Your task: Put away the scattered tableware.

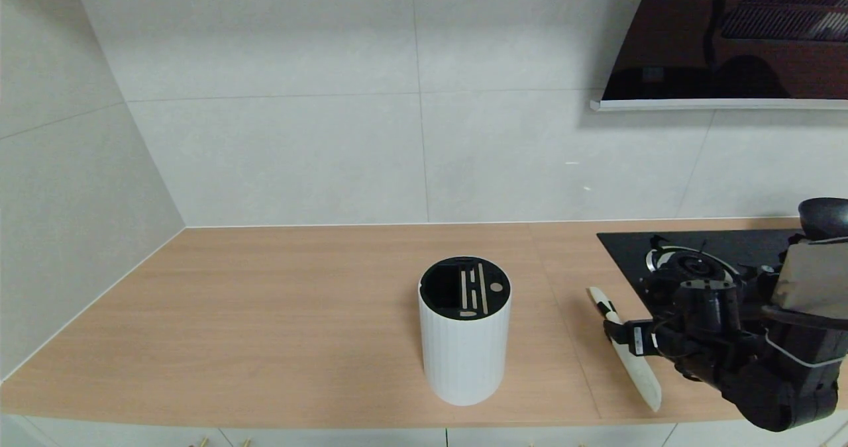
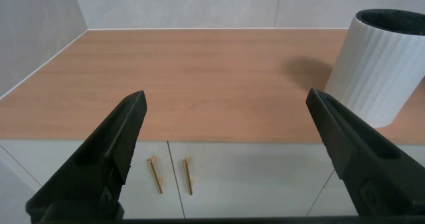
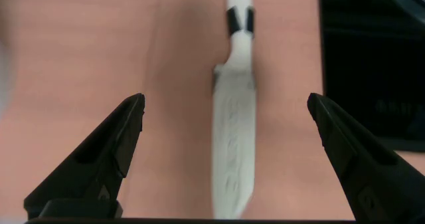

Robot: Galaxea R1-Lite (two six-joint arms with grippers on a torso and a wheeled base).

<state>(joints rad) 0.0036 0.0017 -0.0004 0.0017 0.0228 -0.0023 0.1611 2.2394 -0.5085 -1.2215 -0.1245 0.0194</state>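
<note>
The wooden countertop [image 1: 265, 314] runs wall to wall, with a dark range hood [image 1: 729, 36] up at 2 o'clock and a black glass cooktop [image 1: 623, 245] below it, its burner [image 1: 689, 261] partly behind the right arm. Near the middle of the counter stands the white ribbed slotted holder [image 1: 465, 347], upright, with a black top cut into slots and a small round hole.

The white knife [image 1: 641, 377] lies flat on the wood at about 3 o'clock from the holder, well apart from it and just beside the cooktop's near corner. In the head view its long axis runs from 11 o'clock to 5 o'clock. The slim end with the black band is farther from the robot and the broad end is nearer the counter's front edge.

The right gripper [image 1: 619, 338] hangs directly over the knife, its jaws spread wide and holding nothing. The right arm is clearly the nearer one. I judge that a straight descent would close on the knife near the middle of its length.

The right wrist view shows what the head view hides: the knife [image 3: 234, 144] lies centred in the gap of the right gripper [image 3: 226, 108], lengthwise across the line on which the jaws close, touching neither finger.

The left gripper [image 2: 226, 101], also spread and empty, sits off the counter's front edge. Its view takes in the cabinet doors [image 2: 265, 177] with two brass handles [image 2: 155, 174] below the counter.
</note>
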